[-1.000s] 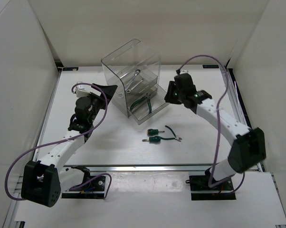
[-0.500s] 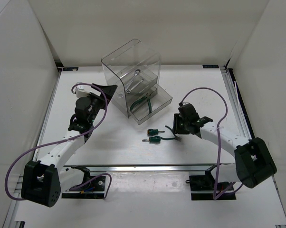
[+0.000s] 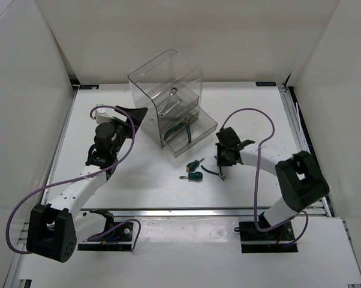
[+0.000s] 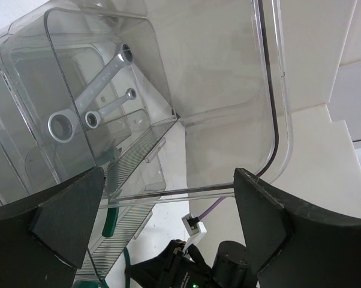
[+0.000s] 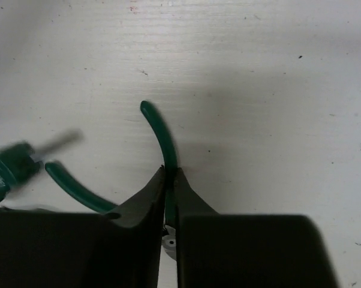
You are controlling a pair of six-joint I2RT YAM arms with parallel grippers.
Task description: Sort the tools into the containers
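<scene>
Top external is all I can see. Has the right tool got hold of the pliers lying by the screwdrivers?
Observer: Yes. In the right wrist view the right tool is pinched shut on one green handle of the pliers; the other handle splays free.
Operator: Is a screwdriver in the way?
Observer: One screwdriver shows blurred at the left edge of that view, beside the free handle and outside the grip.
Operator: And the left tool?
Observer: The left wrist view shows the left tool wide open, holding nothing, facing the organiser with two wrenches inside.
</scene>
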